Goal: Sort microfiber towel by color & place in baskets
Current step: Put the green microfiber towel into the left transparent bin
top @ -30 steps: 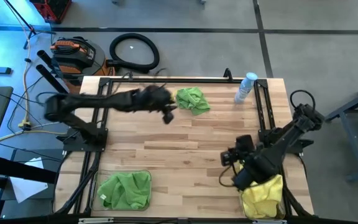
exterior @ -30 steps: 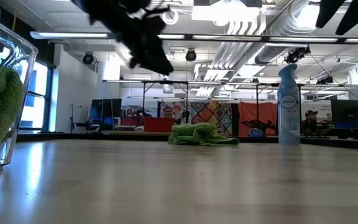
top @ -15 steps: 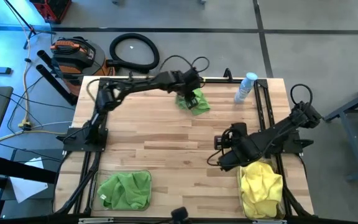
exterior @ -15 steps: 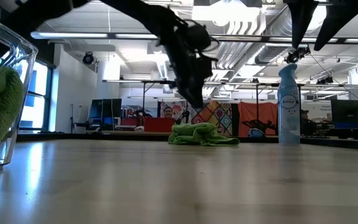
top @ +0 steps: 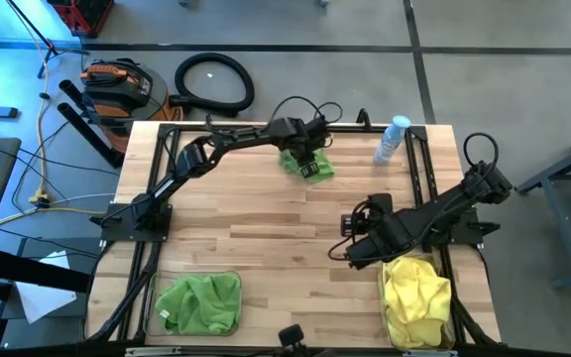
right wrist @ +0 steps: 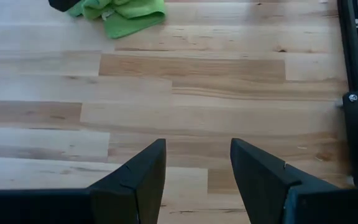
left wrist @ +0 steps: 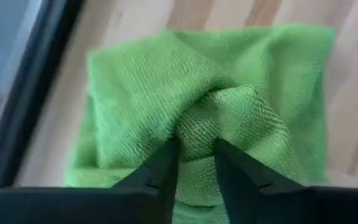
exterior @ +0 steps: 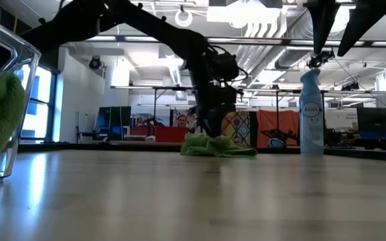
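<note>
One lime green microfiber towel (top: pixel 316 169) lies crumpled on the table near its far edge; it also shows in the low view (exterior: pixel 234 146) and the right wrist view (right wrist: pixel 127 12). My left gripper (top: pixel 305 157) is down on it, closing on a raised fold (left wrist: pixel 196 168). My right gripper (top: pixel 351 248) hovers open (right wrist: pixel 197 167) above bare wood, left of the right basket (top: pixel 448 315), which holds yellow towels (top: pixel 416 297). The left basket (top: pixel 157 297) at the near edge holds green towels (top: pixel 201 302). My left gripper is closing on a raised fold (left wrist: pixel 211 121) in the middle of the green towel between its two fingers (left wrist: pixel 166 165). It comes from above, pointing down (exterior: pixel 210 130). The cloth bunches up between the fingers, and the rest of the towel lies flat on the table.
A light blue spray bottle with a blue cap (top: pixel 392 139) stands at the far right corner, right of the towel (exterior: pixel 311 114). Black frame rails (top: pixel 419 169) run along the table's sides. Bare wood lies across the middle of the table (top: pixel 266 238).
My left arm has moved a little to the right over the green towel and come down onto it. My right gripper has moved off the yellow basket toward the table's far edge; the yellow towels now show in full.
</note>
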{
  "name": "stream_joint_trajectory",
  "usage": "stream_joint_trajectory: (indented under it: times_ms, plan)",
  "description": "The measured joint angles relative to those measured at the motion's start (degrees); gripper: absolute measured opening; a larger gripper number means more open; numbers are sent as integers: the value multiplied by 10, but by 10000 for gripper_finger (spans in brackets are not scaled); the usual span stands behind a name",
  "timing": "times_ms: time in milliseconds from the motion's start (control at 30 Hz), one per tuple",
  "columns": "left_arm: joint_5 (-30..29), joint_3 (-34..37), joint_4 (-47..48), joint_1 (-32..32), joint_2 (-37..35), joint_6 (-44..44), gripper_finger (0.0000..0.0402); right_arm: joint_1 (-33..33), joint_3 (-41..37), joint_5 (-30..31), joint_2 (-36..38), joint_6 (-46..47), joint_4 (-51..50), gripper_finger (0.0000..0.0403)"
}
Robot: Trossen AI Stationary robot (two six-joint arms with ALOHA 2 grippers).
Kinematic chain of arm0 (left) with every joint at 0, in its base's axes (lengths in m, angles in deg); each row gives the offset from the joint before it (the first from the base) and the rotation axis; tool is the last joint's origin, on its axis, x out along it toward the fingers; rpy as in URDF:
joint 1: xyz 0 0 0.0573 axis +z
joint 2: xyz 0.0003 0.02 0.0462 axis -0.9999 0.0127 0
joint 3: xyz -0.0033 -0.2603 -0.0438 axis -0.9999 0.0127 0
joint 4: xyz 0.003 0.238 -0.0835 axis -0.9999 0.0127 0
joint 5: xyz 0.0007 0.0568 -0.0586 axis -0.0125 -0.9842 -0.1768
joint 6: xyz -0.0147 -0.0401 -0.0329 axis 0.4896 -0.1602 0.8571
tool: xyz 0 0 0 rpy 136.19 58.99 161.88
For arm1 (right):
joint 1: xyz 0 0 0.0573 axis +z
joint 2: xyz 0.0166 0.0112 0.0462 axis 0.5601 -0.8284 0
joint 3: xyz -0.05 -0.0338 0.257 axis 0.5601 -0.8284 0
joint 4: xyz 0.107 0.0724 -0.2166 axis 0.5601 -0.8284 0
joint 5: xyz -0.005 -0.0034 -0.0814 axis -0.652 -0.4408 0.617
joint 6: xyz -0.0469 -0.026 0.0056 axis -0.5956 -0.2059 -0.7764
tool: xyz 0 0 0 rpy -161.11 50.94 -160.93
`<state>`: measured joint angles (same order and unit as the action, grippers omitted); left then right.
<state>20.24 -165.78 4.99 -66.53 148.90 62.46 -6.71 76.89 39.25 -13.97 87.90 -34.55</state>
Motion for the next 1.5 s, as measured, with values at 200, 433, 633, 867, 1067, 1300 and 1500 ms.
stream_joint_trajectory:
  times_ms: [200, 433, 633, 867, 1067, 1300, 1500]
  plan:
    - [82, 3, 78, 14, 1, 61, 8, 0, 0, -3, 0, -46, 0, 177]
    - [63, 6, 177, -2, -17, 114, 1, 0, 0, -4, 0, -132, 1, 177]
    - [26, 6, 202, -54, -106, 159, 0, 5, 0, -15, 0, -174, 2, 177]
    - [-34, 6, 272, -121, -235, 232, 0, 35, 0, -9, 0, -185, -3, 177]
    - [-87, 5, 345, -205, -348, 323, 0, 64, 0, 20, 0, -185, -3, 177]
    - [-117, 5, 383, -340, -453, 479, 0, 72, 0, 29, 0, -185, 0, 177]
    - [-132, 5, 383, -474, -488, 596, 0, 72, 0, 29, 0, -186, 6, 177]
